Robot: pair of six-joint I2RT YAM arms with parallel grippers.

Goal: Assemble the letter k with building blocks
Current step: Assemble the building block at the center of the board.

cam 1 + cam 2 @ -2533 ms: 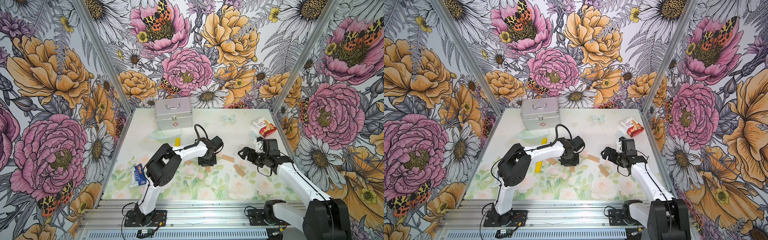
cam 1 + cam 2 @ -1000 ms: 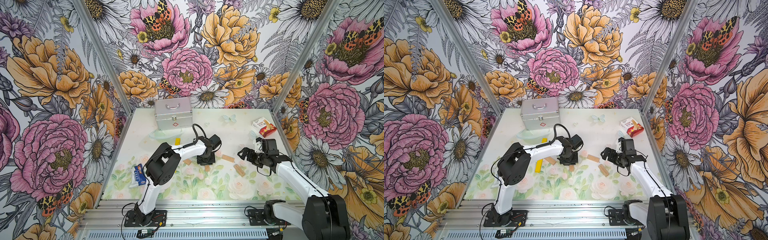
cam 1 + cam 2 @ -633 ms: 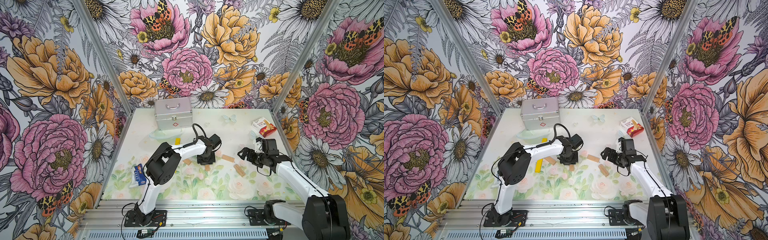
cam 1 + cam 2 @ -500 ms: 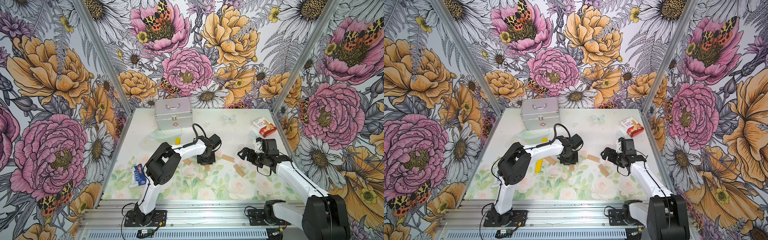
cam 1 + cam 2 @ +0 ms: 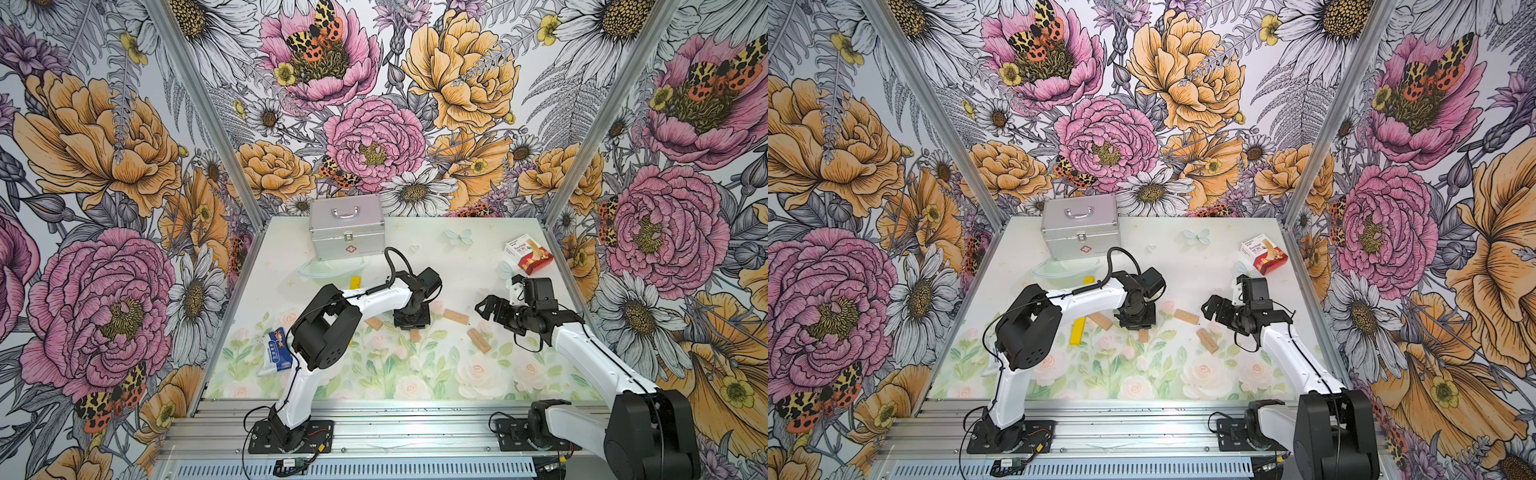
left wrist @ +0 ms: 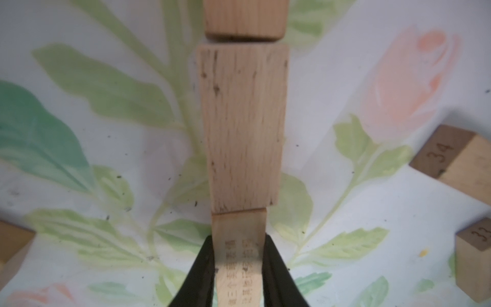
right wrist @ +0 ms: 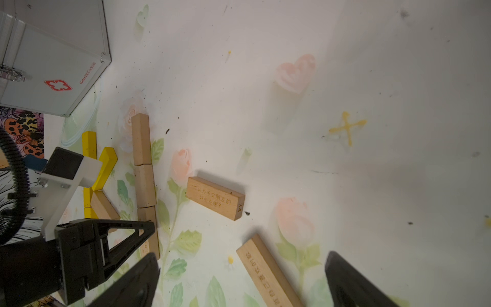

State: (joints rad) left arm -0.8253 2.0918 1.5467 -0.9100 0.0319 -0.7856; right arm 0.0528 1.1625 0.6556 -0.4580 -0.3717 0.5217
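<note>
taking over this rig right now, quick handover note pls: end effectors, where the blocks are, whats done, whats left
The left end effector is shut on the end block of the pale stem, which is three blocks in a line.
The right end effector is open and empty, hovering by the two loose pale blocks.
Done: the yellow-stemmed K, with one yellow arm and one pale, looks built, though it is partly hidden.
Left: let go of the end block, then probably lay the two loose pale blocks as slanted arms against the pale stem.
</note>
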